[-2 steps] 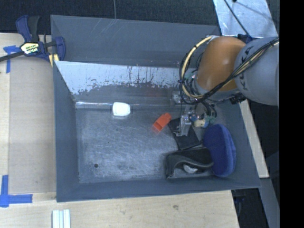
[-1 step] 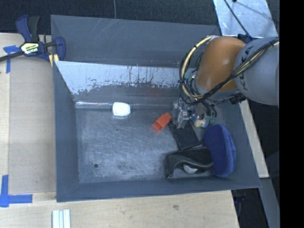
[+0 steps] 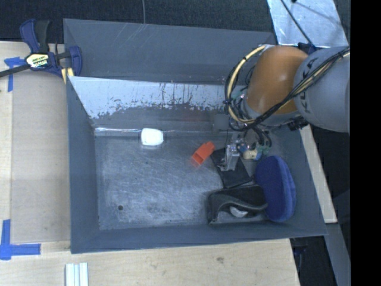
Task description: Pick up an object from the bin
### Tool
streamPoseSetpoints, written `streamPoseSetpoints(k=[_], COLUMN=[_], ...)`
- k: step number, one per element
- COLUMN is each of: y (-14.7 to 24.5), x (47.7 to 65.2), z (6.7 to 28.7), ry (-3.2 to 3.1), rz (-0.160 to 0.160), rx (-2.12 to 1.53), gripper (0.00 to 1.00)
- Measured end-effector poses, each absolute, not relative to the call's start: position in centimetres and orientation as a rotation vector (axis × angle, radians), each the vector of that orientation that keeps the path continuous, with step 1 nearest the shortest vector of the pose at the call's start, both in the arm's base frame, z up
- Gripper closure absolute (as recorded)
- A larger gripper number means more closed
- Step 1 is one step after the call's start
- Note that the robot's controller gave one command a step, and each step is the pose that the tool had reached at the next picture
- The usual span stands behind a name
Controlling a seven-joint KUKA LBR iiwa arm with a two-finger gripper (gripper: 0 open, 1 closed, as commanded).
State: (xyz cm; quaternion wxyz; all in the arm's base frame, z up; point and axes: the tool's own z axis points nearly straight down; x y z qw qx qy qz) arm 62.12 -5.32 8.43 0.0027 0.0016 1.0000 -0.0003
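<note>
My gripper [image 3: 230, 158] hangs low over the right half of the bin floor, under the orange wrist cover. A small orange block [image 3: 203, 154] lies just to its left, apart from it. Directly below the gripper toward the front wall lies a black curved thing with a grey patch [image 3: 237, 202]. A blue oval, brush-like thing [image 3: 277, 187] rests against the bin's right wall, beside the black one and to the right of the gripper.
A small white rounded thing [image 3: 152, 137] sits near the back wall at the left middle of the floor. The arm and its looped cables reach in over the bin's right rim.
</note>
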Motion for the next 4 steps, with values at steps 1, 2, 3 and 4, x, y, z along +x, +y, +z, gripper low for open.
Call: streamPoseSetpoints(k=[1,2,3,4], y=[-5.3,-9.4,-12.8,-12.8], x=[62.1,59.7,59.2,59.4], z=[8.4,28.1,14.5,15.0], ry=[3.136,3.116,3.129,3.121], rz=[-0.001,-0.005,0.002,-0.001], rx=[0.005,-0.272,-0.323,-0.323], gripper=[1.0,1.0,1.0,0.0])
